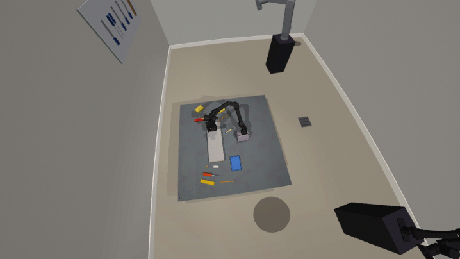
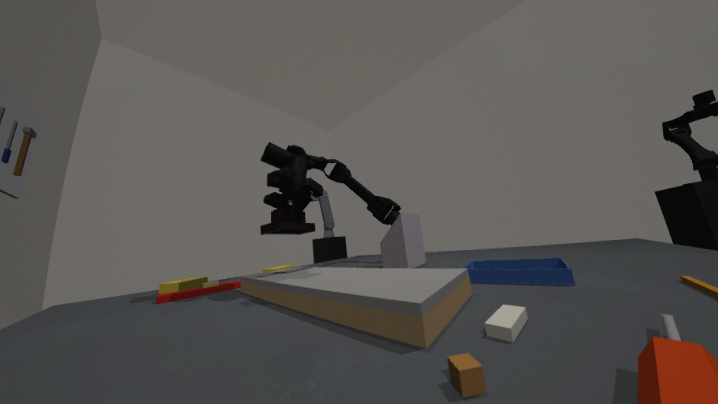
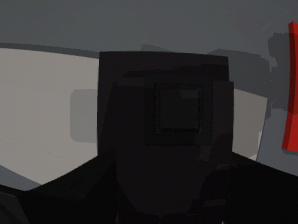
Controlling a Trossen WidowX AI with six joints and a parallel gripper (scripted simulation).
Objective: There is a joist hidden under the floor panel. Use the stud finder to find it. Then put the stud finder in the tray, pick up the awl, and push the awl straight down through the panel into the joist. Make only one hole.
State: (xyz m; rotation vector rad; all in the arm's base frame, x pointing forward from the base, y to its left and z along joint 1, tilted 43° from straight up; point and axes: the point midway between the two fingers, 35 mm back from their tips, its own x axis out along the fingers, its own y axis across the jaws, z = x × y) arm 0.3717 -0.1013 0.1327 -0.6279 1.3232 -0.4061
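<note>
My gripper is shut on the dark stud finder. It holds it roughly level, raised clear above the far end of the pale floor panel. The square window on its top is dark in the wrist view. The blue tray is empty and stands right of the panel's near end. A small tool with a pale yellow handle and thin shaft, probably the awl, lies between the panel and the arm's base. The joist is hidden.
A red bar and a yellow block lie beyond the panel's far end. A white block, a small brown block and an orange-handled tool lie near its near end. The arm's pale pedestal stands right.
</note>
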